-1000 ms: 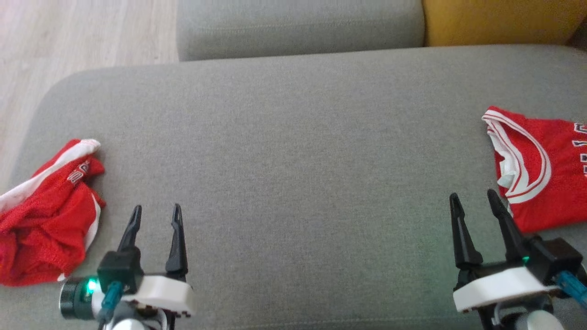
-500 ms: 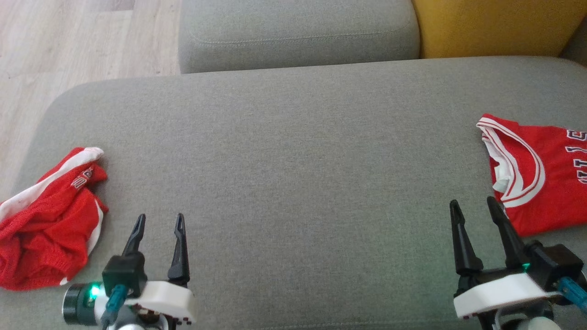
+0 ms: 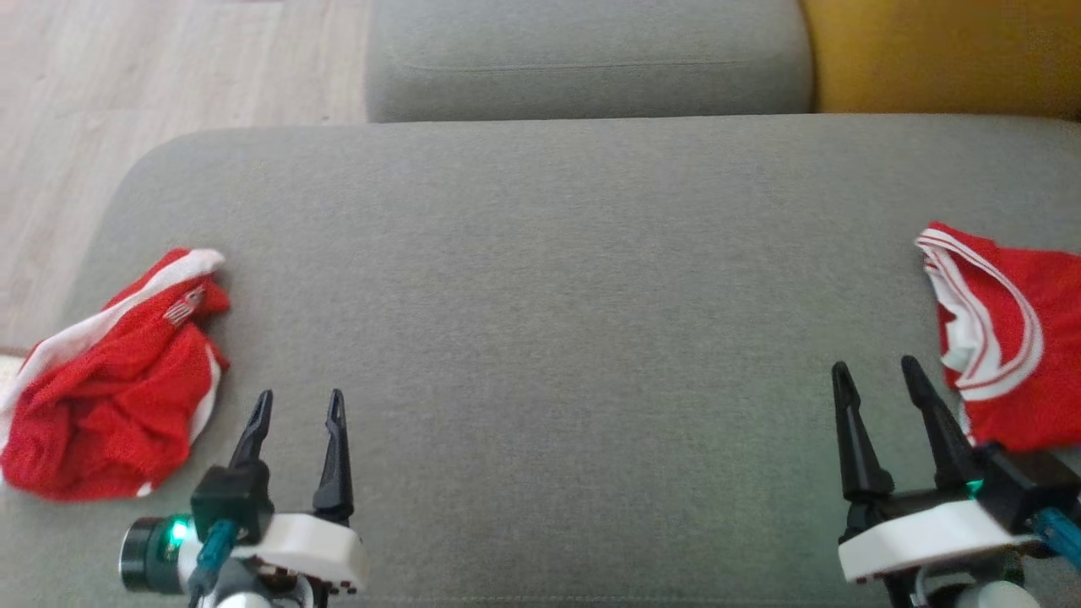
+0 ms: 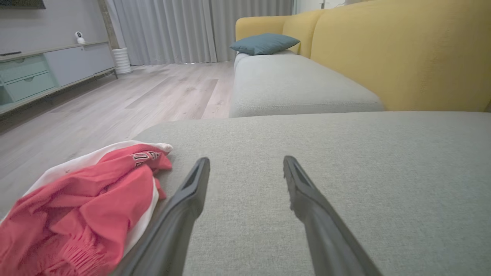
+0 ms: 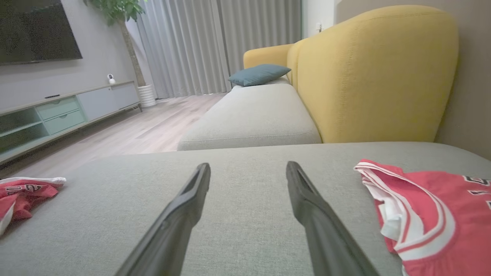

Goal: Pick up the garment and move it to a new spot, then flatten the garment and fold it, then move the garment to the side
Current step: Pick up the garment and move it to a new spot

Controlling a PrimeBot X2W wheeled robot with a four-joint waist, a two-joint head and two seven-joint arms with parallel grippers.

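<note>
As the sofa seat (image 3: pixel 549 279) lies now: two red pieces rest on it, one at the left edge and one at the right, with a wide stretch of grey cushion between them.
Crumpled garment (image 3: pixel 110 384): red mesh with white trim, bunched in a loose heap at the near left; it is just left of the left arm's fingers and nothing touches it.
Jersey (image 3: pixel 1013 338): red with a white-striped neckline, lying fairly flat at the right edge; it looks already folded and set aside.
Left end effector (image 3: pixel 300 394): released, its fingers spread and empty, low over the cushion and pointing toward the far side.
Right end effector (image 3: pixel 872 365): also released and empty; the right wrist view shows the jersey a little to its right and apart from it.
Done: for the crumpled garment, judging by its heap, nothing yet.
Left to do: grasp it, carry it to the open middle, flatten it, fold it and shift it aside.
Likely next: the left arm is nearest and would need to reach left.
</note>
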